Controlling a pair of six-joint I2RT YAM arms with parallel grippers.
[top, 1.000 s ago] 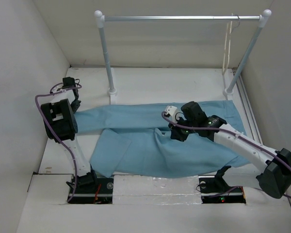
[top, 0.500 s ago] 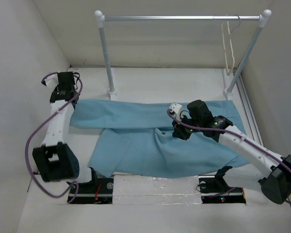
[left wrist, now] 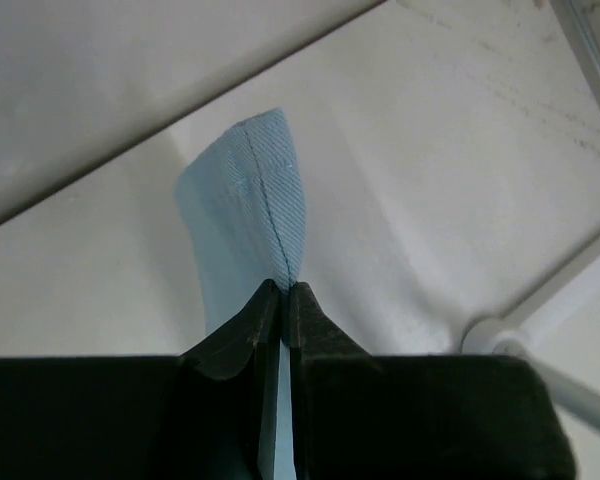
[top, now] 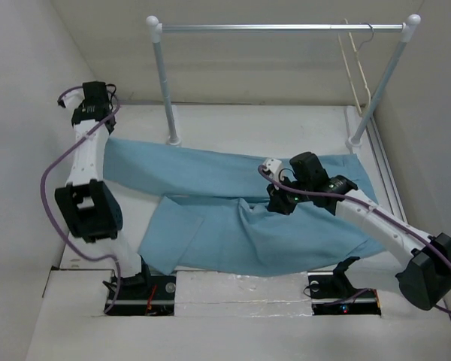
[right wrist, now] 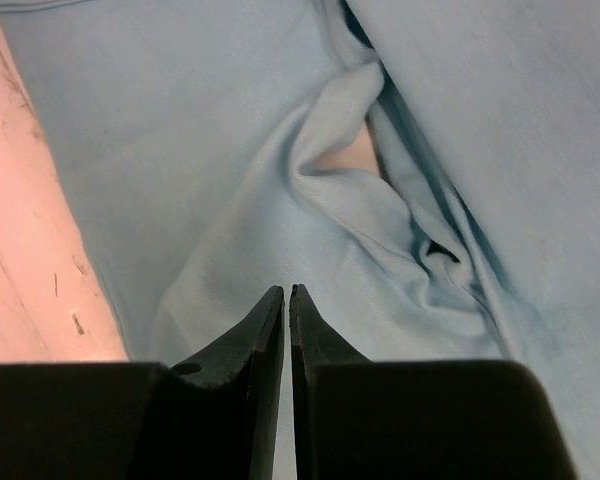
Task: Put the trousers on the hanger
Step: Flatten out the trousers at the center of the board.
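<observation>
Worktop: white worktop (top: pixel 248 124) is sitting inside a plain white-walled booth, with a silver rail (top: pixel 286 28) on white posts standing at the far side, beyond both tools.
Trousers: the light blue trousers (top: pixel 225 226) are lying rumpled across the worktop, one leg stretching out to the left tool and the other folding back towards the arm bases.
Left tool: the left tool (left wrist: pixel 283 292) is clamping fully shut on the end of that stretched leg, with the stitched hem sticking out just past its tips, clear of the worktop.
Right tool: the right tool (right wrist: pixel 285 292) is hovering over the middle of the trousers. Its jaws are standing shut with the cloth lying beyond their tips, so it looks to be holding nothing there.
Hanger: the cream hanger (top: pixel 353 71) is hanging from the rail's right end, well beyond the right tool and apart from the cloth.
Handling: the cloth is looking light, limp and thin, creasing wherever nothing is holding it. It will likely be drooping from any single grip and sliding off a thin bar if it is hanging unevenly.
Where to hold: a hem, seam or waistband is likely giving the firmest bite. Two grips well apart along a leg should be keeping it taut enough for draping over the hanger's bar.
</observation>
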